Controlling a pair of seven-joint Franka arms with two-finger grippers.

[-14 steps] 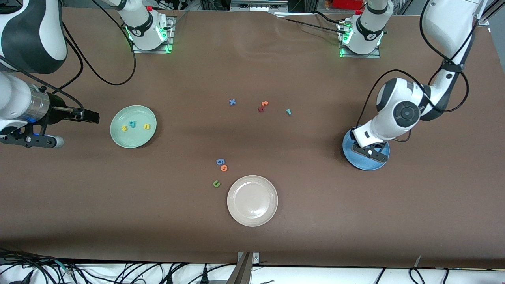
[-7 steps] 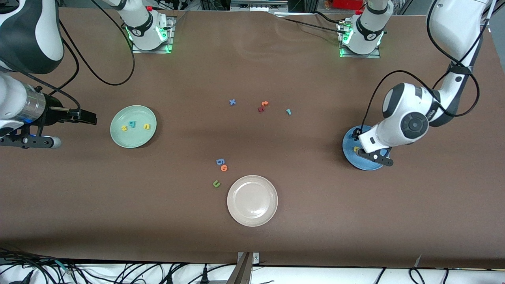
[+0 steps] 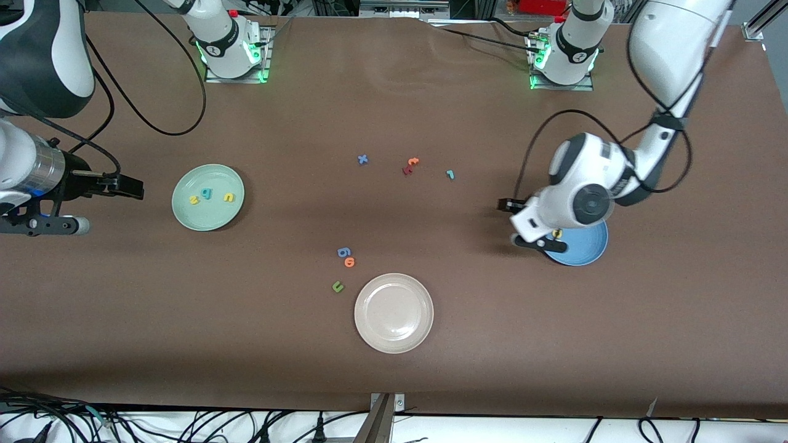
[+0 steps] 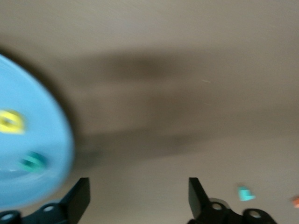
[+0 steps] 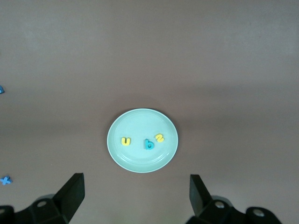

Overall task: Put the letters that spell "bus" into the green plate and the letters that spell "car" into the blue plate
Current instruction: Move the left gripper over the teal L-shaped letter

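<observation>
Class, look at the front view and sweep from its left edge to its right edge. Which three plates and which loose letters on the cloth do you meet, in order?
green plate → green u → blue x → beige-white plate → teal r → blue plate

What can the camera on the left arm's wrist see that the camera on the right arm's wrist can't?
Only the left wrist view shows the blue plate holding a yellow letter and a teal letter, plus a loose teal letter on the table.

Only the right wrist view shows the green plate with its yellow u, teal b and yellow s.

Both show the brown table and their own gripper's open jaws.
</observation>
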